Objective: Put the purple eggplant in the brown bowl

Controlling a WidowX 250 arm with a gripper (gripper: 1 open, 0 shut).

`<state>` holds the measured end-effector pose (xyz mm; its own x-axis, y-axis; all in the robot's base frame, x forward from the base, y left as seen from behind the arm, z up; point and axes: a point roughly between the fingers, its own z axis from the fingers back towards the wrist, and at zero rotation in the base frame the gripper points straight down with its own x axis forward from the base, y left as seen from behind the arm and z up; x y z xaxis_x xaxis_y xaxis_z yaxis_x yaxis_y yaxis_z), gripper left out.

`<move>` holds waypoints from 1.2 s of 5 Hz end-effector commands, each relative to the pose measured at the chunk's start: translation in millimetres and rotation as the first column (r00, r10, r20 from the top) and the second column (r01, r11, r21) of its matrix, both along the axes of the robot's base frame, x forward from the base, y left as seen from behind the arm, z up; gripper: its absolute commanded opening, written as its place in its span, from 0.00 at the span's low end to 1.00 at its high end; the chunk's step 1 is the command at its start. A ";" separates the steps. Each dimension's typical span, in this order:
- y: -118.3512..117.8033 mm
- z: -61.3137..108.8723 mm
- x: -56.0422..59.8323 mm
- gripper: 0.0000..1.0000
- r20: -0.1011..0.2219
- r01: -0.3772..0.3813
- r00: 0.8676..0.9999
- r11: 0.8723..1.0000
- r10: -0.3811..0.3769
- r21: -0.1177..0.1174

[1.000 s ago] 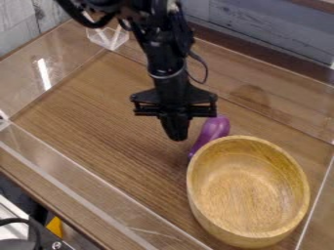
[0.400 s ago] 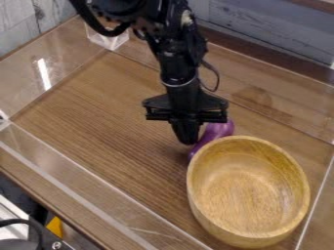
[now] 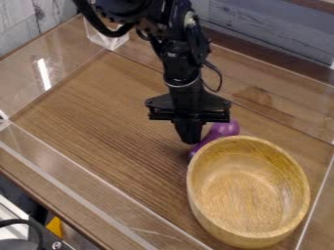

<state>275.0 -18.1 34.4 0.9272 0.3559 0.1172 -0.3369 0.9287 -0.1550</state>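
Camera view, left to right: at seven o'clock a dark cable [image 3: 19,223] lies by the tray's edge, well away from the work. Near the centre the black gripper [image 3: 192,131] points down, its jaws narrow, seemingly gripping nothing, perhaps shut for nudging rather than lifting. Just beside it, toward three o'clock, sits the purple eggplant [image 3: 221,129], partly hidden by the arm and the rim. At five o'clock the brown bowl [image 3: 248,235] opens upward, ready to receive; its thick near wall probably demands a lift.
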 end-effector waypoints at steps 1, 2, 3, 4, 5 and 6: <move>-3.9 10.1 11.2 0.00 0.050 0.015 0.999 1.000 -0.015 0.005; -4.7 10.4 12.3 0.00 0.055 0.016 0.998 1.000 -0.016 0.006; -5.5 10.8 13.2 0.00 0.059 0.018 0.998 1.000 -0.018 0.006; -6.3 11.2 14.0 0.00 0.063 0.020 0.998 1.000 -0.020 0.007; -6.7 11.9 14.4 0.00 0.065 0.021 0.998 1.000 -0.022 0.007; -6.9 12.5 14.9 0.00 0.067 0.022 0.997 1.000 -0.023 0.008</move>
<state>278.5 -22.7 34.7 0.9293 0.3445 0.1331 -0.3236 0.9332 -0.1564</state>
